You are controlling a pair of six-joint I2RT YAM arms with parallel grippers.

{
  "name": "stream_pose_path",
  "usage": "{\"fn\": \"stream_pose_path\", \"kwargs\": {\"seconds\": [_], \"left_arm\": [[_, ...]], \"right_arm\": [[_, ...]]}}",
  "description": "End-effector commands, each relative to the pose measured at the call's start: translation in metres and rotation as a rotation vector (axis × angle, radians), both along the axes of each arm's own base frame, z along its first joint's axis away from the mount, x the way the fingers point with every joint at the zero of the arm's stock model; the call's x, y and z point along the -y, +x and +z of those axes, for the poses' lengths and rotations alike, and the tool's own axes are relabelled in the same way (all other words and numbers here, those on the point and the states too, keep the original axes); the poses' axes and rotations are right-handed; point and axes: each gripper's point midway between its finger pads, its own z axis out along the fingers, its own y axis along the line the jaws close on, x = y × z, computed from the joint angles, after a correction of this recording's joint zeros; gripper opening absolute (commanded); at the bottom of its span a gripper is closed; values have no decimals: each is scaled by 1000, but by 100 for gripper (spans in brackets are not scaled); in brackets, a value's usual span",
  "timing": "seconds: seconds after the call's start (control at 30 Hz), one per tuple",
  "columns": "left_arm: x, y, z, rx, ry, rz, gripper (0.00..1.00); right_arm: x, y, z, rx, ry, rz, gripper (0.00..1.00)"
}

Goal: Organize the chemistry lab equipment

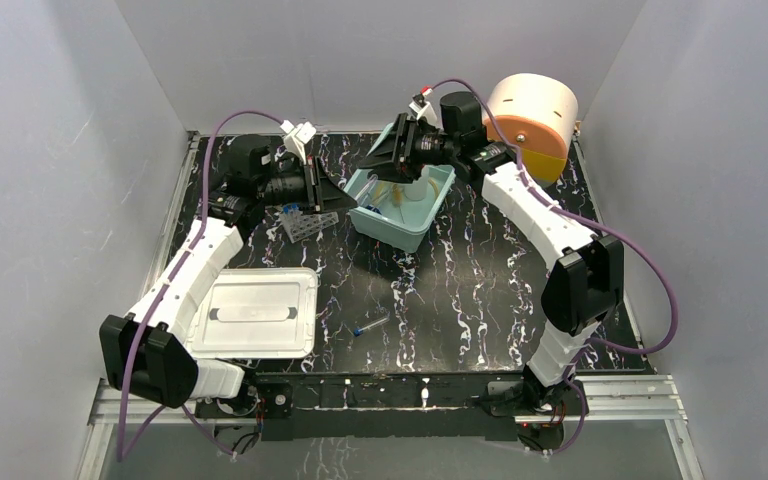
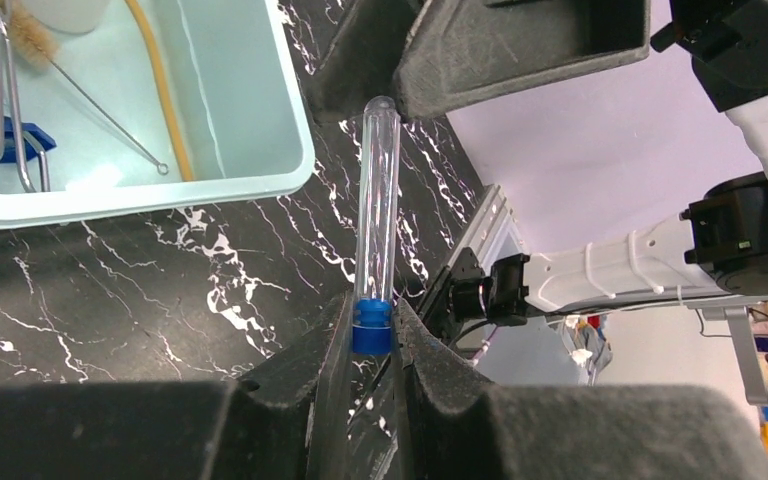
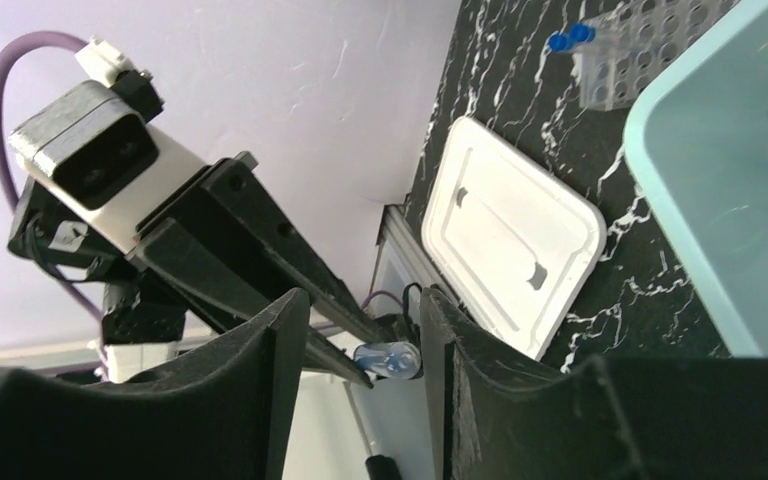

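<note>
Lab equipment: we judge the tidying well along but unfinished. Most pieces lie in the bin, and two tubes are outstanding.
Lid (image 1: 255, 312): we see it flat on the table (image 1: 480, 280) at the near left, well apart from the bin. If the bin is to be closed, that is not yet done.
Left claw (image 2: 372, 335): clamped on a tube (image 2: 377, 200) at its capped end, holding it above the table beside the bin.
Rack (image 1: 300, 222): it stands just left of the bin. We make out blue-capped tubes (image 3: 570, 38) at one corner, and most holes are bare.
Loose tube (image 1: 370, 325): it lies alone on the table near the front middle, well apart from the rack and bin, not yet collected.
Bin (image 2: 260, 170): it holds the tongs (image 2: 0, 110), a brush (image 2: 30, 35), the tubing (image 2: 160, 90), a small cap (image 2: 5, 142) under the tongs and a bottle (image 1: 415, 195).
Right claw (image 3: 360, 310): its jaws are apart with the held tube's round end between them. We see a clear gap on one side, so we read no grip.
Left to do: in our judgement, put the held tube away, then fetch the loose one.
</note>
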Motion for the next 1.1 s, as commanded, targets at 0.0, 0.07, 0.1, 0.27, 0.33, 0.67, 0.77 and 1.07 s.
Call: {"fn": "stream_pose_path", "kwargs": {"seconds": [0.0, 0.07, 0.1, 0.27, 0.33, 0.67, 0.77, 1.07], "left_arm": [[4, -14, 22, 41, -34, -74, 9], [5, -15, 23, 38, -40, -77, 9], [5, -15, 23, 39, -42, -78, 9], [5, -19, 27, 43, -43, -93, 9], [4, -18, 28, 48, -39, -90, 9], [5, -17, 30, 50, -42, -95, 11], [3, -12, 40, 57, -84, -69, 24], [-1, 25, 52, -182, -374, 216, 61]], "right_arm": [[4, -25, 31, 18, 73, 109, 50], [5, -29, 30, 18, 76, 117, 48], [6, -31, 31, 17, 79, 125, 48], [6, -37, 32, 11, 89, 144, 48], [7, -38, 31, 9, 90, 150, 47], [7, -37, 36, 28, 130, 139, 24], [9, -34, 45, 32, 199, 102, 23], [14, -11, 63, 28, 294, -61, 24]]}}
